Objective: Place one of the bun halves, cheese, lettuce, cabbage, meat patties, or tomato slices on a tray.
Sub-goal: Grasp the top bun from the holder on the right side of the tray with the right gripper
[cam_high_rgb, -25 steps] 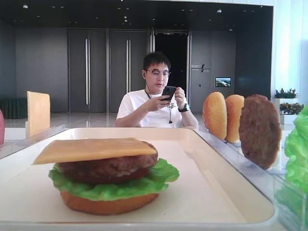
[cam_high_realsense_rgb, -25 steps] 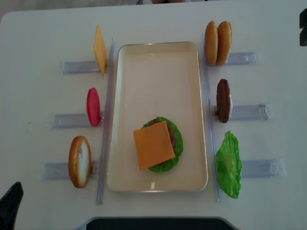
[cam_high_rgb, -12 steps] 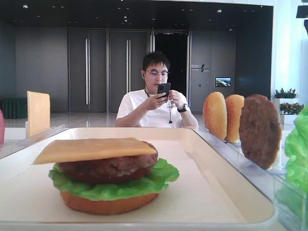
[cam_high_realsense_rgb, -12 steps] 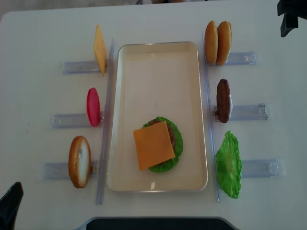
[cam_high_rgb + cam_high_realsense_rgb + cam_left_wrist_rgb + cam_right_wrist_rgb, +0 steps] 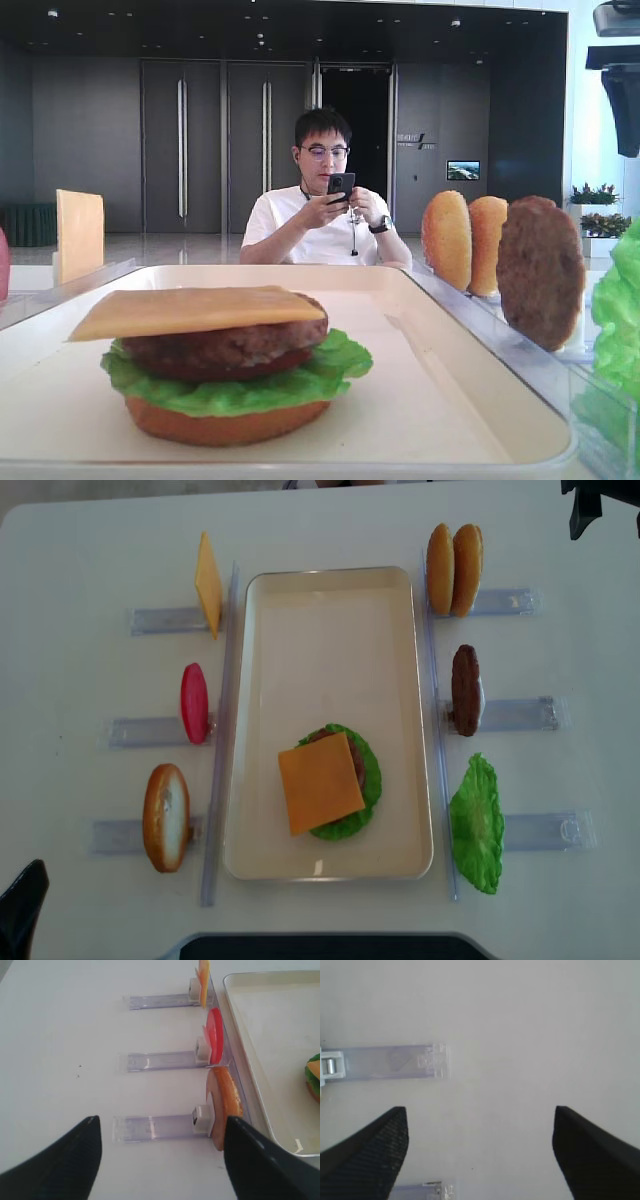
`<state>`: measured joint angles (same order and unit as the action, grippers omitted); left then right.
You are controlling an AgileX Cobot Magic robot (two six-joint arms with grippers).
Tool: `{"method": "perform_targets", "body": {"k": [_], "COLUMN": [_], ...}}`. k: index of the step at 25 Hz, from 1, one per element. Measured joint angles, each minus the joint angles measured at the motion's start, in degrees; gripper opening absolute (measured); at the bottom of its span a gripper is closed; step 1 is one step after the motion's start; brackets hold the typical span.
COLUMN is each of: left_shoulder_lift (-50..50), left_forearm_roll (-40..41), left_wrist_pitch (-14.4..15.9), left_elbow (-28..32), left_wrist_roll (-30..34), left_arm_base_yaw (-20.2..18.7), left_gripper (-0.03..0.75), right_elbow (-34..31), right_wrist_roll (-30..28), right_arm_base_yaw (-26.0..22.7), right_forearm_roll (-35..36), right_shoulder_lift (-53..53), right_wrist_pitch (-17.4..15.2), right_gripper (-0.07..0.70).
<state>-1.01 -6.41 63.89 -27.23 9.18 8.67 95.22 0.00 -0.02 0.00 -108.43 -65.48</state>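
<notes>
While the right tool [image 5: 479, 1152] hangs released over bare table [image 5: 520, 1020], tray [image 5: 330, 575] sits apart.

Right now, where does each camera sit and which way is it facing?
Exterior high: at tray-rim level, looking along the tray past the stacked burger to a seated man; right tool at top right.
Realsense: overhead, straight down on table and tray; right tool top right, left tool's tip bottom left.
Right wrist: down at bare table and a clear holder; both open fingers.
Left wrist: angled down at the sesame bun; open fingers.
Shared: exterior high and realsense show the burger; left wrist and overhead share the bun.
</notes>
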Motion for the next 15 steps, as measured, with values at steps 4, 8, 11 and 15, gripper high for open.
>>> {"method": "perform_targets", "body": {"k": [4,8,11,15], "left_shoulder_lift": [0.0,0.0,0.0,0.0], "left_forearm_roll": [0.0,0.0,0.0,0.0], "left_wrist_pitch": [0.0,0.0,0.0,0.0], "left_elbow": [0.0,0.0,0.0,0.0], "left_wrist_roll": [0.0,0.0,0.0,0.0], "left_arm_base_yaw": [0.0,0.0,0.0,0.0], "left_gripper": [0.580,0.580,0.580,0.580], "right_elbow": [0.8,0.8,0.8,0.8], "right_wrist_roll": [0.0,0.7,2.2,4.7], "right_arm_base_yaw": [0.0,0.7,3.1,7.8], "right_forearm_roll": [0.0,1.2,1.2,1.2], "right_shoulder_lift": [-0.3,-0.3,-0.3,-0.3], "right_wrist_pitch": [-0.3,-1.9,-2.4,-2.1], "right_gripper": [0.587,0.587,0.587,0.587]}}
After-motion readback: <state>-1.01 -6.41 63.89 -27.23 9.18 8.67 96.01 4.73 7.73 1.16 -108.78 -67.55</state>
